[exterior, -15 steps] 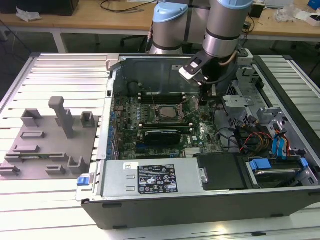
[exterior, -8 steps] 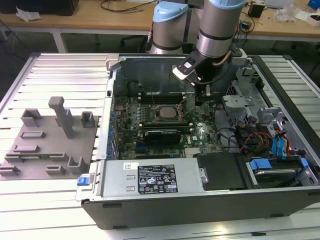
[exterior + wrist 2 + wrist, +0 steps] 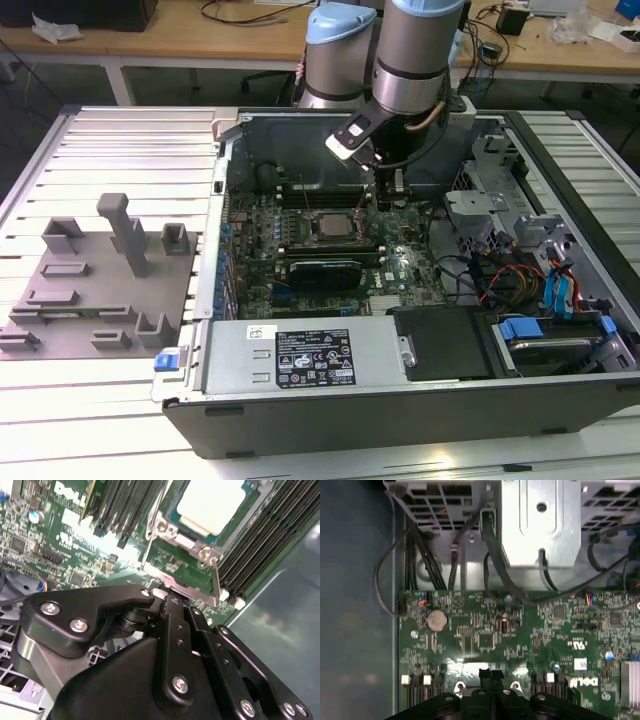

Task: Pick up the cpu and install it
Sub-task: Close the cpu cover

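The cpu [image 3: 329, 226] is a silver-white square lying inside the dark socket frame [image 3: 303, 226] on the green motherboard [image 3: 400, 275] of the open computer case. In the second wrist view the cpu [image 3: 214, 504] sits in the socket, and a thin metal lever [image 3: 215, 580] runs along the socket's side. My gripper [image 3: 393, 195] hangs just to the exterior view's right of the socket, low over the board. Its black fingers [image 3: 172, 611] are pressed together with nothing between them, their tips close to the metal edge of the socket. The first wrist view shows the gripper [image 3: 491, 676] shut above the board.
Memory slots [image 3: 322, 252] flank the socket. A metal drive cage [image 3: 488, 215] and cables [image 3: 520, 280] fill the case's right side, with the power supply [image 3: 310, 360] along the front. A grey fixture plate [image 3: 75, 335] with blocks and posts lies to the exterior view's left of the case.
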Action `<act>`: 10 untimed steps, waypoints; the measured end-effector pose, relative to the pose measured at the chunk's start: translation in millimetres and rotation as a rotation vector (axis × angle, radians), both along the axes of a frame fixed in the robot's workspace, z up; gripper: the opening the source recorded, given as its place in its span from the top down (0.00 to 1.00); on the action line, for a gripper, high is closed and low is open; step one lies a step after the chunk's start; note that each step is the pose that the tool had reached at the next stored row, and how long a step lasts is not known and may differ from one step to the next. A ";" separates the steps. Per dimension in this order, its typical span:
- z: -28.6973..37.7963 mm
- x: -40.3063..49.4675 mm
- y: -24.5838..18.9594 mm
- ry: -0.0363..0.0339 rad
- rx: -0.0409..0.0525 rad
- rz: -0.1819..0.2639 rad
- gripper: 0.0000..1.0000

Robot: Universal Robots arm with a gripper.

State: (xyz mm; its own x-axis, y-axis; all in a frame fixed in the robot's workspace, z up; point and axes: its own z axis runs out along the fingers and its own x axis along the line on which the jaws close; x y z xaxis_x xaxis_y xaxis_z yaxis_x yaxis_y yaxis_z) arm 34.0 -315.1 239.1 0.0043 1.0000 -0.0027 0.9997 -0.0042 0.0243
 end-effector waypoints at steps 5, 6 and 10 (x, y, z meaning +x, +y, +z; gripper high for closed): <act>-1.0 -31.5 0.1 0.0170 0.0000 0.000 0.89; -3.4 -38.4 0.1 0.0171 0.0000 0.000 0.89; -6.6 -47.5 0.0 0.0171 -0.0002 0.000 0.89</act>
State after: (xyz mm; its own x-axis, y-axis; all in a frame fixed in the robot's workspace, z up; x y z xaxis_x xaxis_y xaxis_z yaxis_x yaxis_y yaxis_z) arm -13.4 -315.1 232.5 0.0043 1.0000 -0.0030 1.0000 -0.0043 0.0072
